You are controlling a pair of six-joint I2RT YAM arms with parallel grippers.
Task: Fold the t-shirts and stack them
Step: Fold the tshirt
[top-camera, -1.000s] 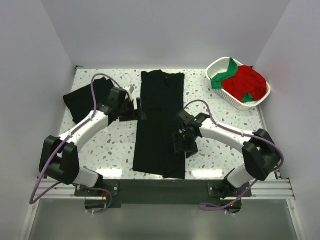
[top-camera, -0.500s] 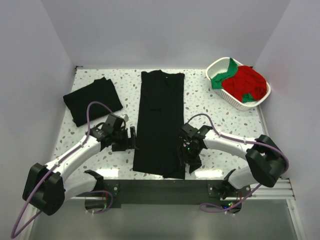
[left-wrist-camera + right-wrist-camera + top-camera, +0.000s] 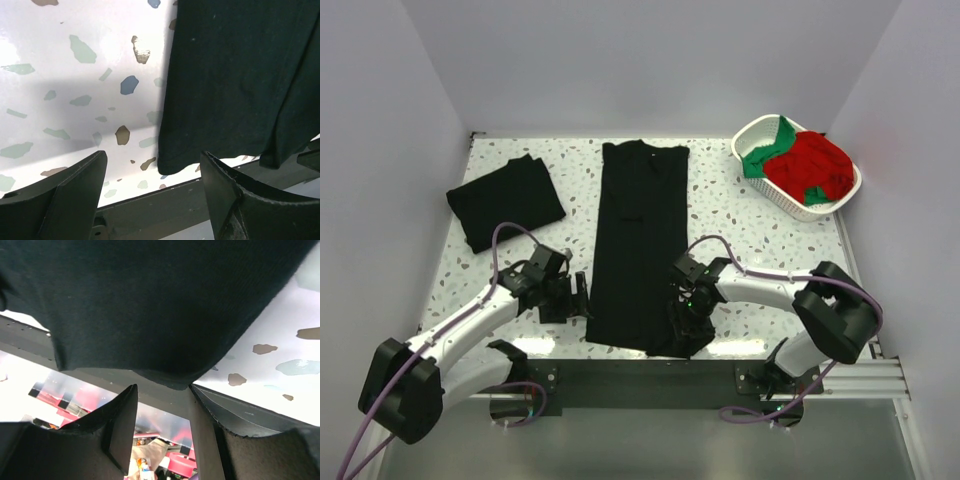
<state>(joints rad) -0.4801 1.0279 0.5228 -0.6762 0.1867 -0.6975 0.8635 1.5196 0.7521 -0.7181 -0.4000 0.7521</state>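
1. Speckled terrazzo table (image 3: 760, 250) between plain pale walls (image 3: 650, 60).
2. Changed since a second ago: left gripper (image 3: 582, 297) drawn back from beside the mid-length of the long black t-shirt (image 3: 642, 230) to just off its near left corner. Right gripper (image 3: 685, 325) moved down the right edge to the near right corner. Cloth and basket unmoved.
3. Long black t-shirt: flat, lengthwise down the table's middle, hem by the dark frame rail (image 3: 650, 380).
4. Folded black t-shirt (image 3: 505, 200): far left, well apart from both arms.
5. White lattice basket (image 3: 750, 135): far right corner, holding red and green t-shirts (image 3: 810, 165) in a heap.
6. Obstruction: near right hem corner hidden from above by the right arm's head.
7. Left gripper: jaws wide apart, empty, over bare table, hem corner just beyond the fingertips.
8. Right gripper: jaws partly apart, hem edge drooping at their mouth. Apparently not pinched, though the wrist view is too close to be sure.
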